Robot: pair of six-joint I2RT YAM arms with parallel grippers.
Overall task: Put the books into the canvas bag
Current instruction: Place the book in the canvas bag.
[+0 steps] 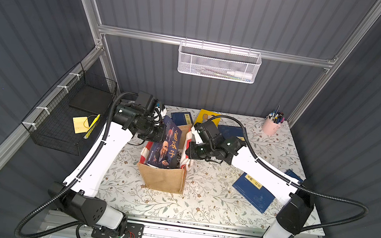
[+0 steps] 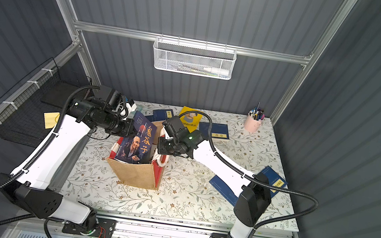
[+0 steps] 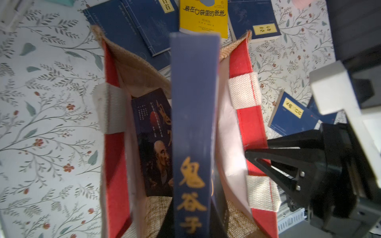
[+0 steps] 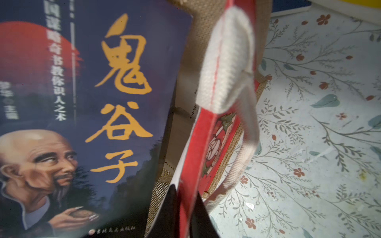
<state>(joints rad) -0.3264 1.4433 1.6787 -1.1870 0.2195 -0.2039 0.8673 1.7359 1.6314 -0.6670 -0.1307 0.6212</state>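
- In both top views the canvas bag [image 1: 162,178] stands open on the left part of the flowered table [image 1: 196,208]. A dark book [image 1: 167,144] with orange characters leans tall out of its mouth. The left gripper [image 1: 162,130] is pressed against the book's far upper corner, and the right gripper [image 1: 187,154] sits at the bag's striped side panel. A yellow book [image 1: 206,117] and navy books [image 1: 254,192] lie flat on the table behind the bag and to its right
- From the left wrist the dark book's spine runs straight down the middle, over the bag's mouth. The left gripper looks clamped on it, though its fingers are mostly hidden. A second dark book [image 3: 152,144] already lies flat in the bottom of the bag. The right gripper's black tips touch the red-and-white panel
- From the right wrist two black fingers [image 4: 199,222] pinch the panel's red rim between them. A white handle [image 4: 228,61] droops just above, and the dark book's cover is close beside
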